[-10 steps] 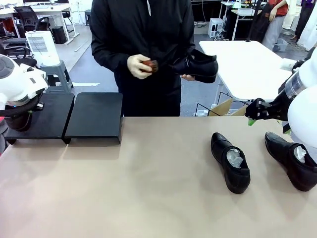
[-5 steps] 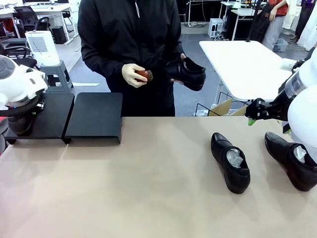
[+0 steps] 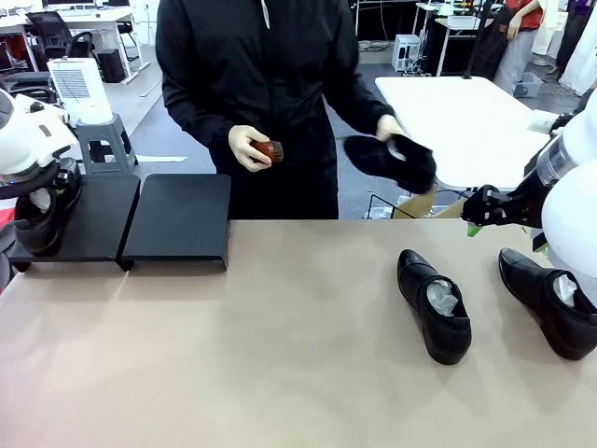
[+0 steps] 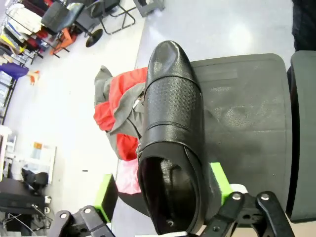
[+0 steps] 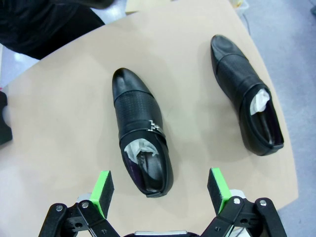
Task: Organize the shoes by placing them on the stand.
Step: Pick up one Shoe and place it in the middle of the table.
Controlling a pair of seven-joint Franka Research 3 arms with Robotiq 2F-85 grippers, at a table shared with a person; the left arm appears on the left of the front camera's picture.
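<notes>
Black shoe (image 4: 170,98) lies on the stand's (image 3: 177,219) left platform (image 3: 98,219), its heel between the left gripper's (image 4: 163,190) wide-spread fingers, which clamp nothing. Beyond the table (image 3: 280,373), a person's one hand (image 3: 244,145) holds a brush (image 3: 269,149), the other hand (image 3: 390,126) a second shoe (image 3: 392,161). Middle shoe (image 3: 434,303) and right shoe (image 3: 550,303) lie on the table, below the right gripper (image 5: 160,185), fully open and empty.
</notes>
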